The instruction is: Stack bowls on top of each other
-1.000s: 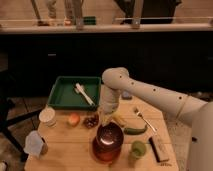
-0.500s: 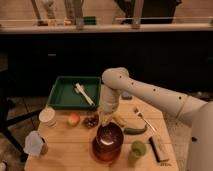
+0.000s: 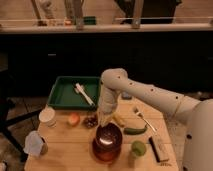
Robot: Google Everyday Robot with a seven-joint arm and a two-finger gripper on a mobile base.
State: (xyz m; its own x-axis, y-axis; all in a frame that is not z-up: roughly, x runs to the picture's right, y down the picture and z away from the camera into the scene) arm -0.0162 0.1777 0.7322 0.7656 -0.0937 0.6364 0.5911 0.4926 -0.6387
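Observation:
The dark maroon bowl point(image 3: 108, 135) with a glossy inside is held above the wider orange-red bowl point(image 3: 106, 151) at the front middle of the wooden table point(image 3: 60, 157). The two are still apart, the maroon one above. My gripper point(image 3: 104, 120) holds the far-left rim of the maroon bowl, at the end of the white arm that comes in from the right.
A green tray point(image 3: 65, 95) with a white utensil lies at the back left. A white cup point(image 3: 47, 116), an orange fruit point(image 3: 74, 119) and a crumpled bag point(image 3: 34, 144) are at the left. A green vegetable point(image 3: 134, 131), a fork point(image 3: 142, 117) and a green cup point(image 3: 138, 148) are at the right.

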